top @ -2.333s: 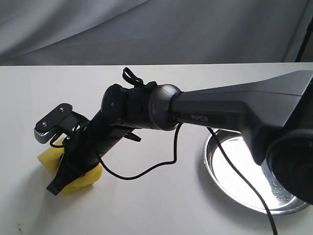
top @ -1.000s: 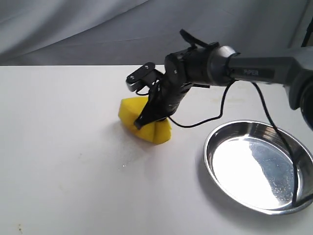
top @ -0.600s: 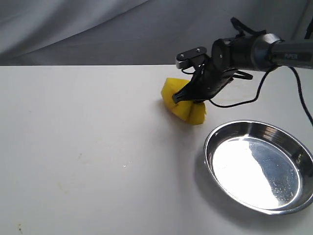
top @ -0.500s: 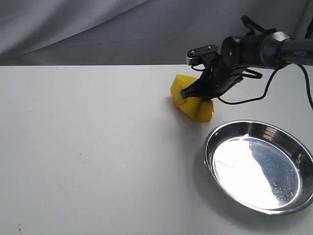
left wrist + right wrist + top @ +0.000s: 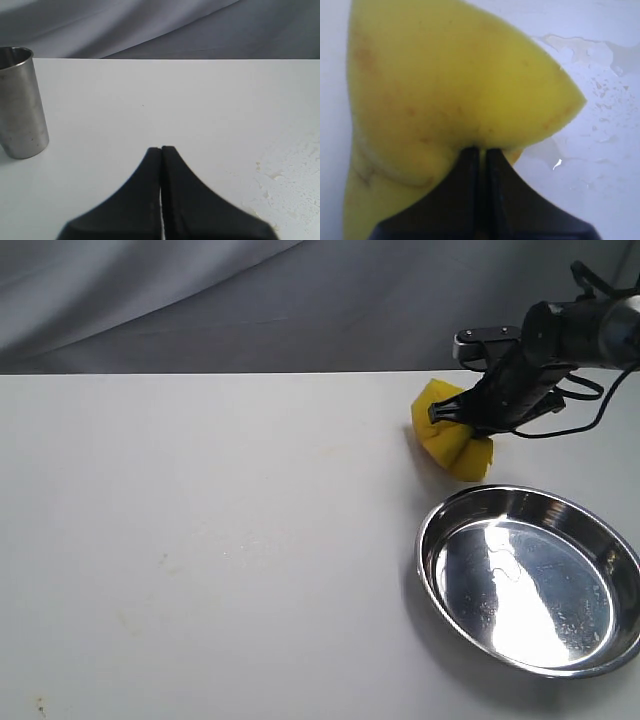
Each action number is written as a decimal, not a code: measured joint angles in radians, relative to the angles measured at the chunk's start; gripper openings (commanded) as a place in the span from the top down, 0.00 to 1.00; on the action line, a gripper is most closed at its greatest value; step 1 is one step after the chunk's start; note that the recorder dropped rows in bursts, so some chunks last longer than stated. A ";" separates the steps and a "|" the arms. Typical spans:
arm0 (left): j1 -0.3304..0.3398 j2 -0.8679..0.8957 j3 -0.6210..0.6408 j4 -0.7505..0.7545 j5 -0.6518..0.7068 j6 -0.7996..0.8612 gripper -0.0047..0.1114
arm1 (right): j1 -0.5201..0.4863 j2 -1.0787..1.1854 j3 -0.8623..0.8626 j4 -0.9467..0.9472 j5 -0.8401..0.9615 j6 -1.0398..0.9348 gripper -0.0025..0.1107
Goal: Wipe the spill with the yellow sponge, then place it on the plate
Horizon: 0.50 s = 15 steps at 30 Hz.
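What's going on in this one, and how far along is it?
The right arm has its jaws shut on the thick yellow foam sponge, pinching it into a fold. The sponge is beside the round stainless-steel plate, just past its rim, not yet on it. Pale wet smears show on the white table under the sponge. The left arm's jaws are shut on nothing, near an upright steel cup.

Robot lab bench, set up for a trial

A plain white counter [image 5: 200, 540] is standing before a grey cloth backdrop [image 5: 200, 300] that is hanging in folds. A black robot arm [image 5: 610, 335] trailing a loose cable [image 5: 590, 412] is reaching over it, with a steel plate [image 5: 430, 570] and a steel cup [image 5: 20, 100] sitting out.
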 measured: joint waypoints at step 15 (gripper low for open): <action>0.000 0.000 0.000 0.000 0.000 0.000 0.96 | 0.003 0.000 0.000 0.479 0.114 -0.437 0.98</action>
